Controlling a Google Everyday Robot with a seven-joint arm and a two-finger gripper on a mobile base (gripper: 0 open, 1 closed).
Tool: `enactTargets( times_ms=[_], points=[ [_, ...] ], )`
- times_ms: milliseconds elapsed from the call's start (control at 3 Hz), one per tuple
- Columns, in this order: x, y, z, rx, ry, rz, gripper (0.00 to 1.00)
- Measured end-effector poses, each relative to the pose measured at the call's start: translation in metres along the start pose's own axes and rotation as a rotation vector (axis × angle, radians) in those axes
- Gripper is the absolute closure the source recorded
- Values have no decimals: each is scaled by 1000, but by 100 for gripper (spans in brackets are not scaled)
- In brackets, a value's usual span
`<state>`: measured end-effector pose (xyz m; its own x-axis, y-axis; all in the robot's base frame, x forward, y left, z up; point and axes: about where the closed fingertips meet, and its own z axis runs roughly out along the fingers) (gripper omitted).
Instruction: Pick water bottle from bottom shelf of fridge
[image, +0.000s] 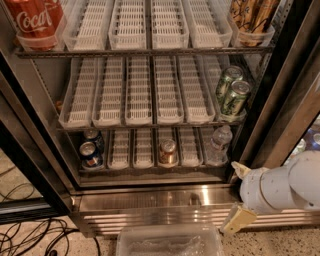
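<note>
**A:** What does the camera view show?

**B:** An open fridge (282, 95), seen from above and in front. It has a black door frame, three levels of white slotted trays and a ribbed steel base.

**A:** Where is the water bottle?

**B:** The water bottle (219, 145) stands upright in the rightmost lane of the bottom shelf (142, 149), near the front edge and close to the right side of the door frame. One bare white lane lies between it and an orange-brown can (167, 151) to its left. Two blue cans (90, 151) fill the far-left lane.

**A:** How much room is there above it?

**B:** Little. The front wire of the middle shelf runs just over the cap, and two green cans (231, 95) sit on that shelf right above.

**A:** And the gripper?

**B:** The gripper (230, 197) hangs at the lower right, outside the fridge. It is in front of the steel sill (150, 199), lower than the bottle and a little to its right. Its two cream fingers (238, 219) are spread wide with nothing between them. One is up by the corner of the door frame, the other down against the ribbed base.

**A:** What is on the floor?

**B:** A clear plastic bin (170, 242) lies just in front of the base, and there are cables (30, 240) at the lower left.
</note>
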<state>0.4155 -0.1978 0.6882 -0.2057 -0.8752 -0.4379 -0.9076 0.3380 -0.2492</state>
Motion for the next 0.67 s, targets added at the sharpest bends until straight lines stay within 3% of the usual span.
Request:
enactTargets(
  times_ms=[333, 667],
  points=[
    [20, -9, 32, 82, -52, 106, 0],
    [28, -38, 56, 183, -136, 178, 0]
  ],
)
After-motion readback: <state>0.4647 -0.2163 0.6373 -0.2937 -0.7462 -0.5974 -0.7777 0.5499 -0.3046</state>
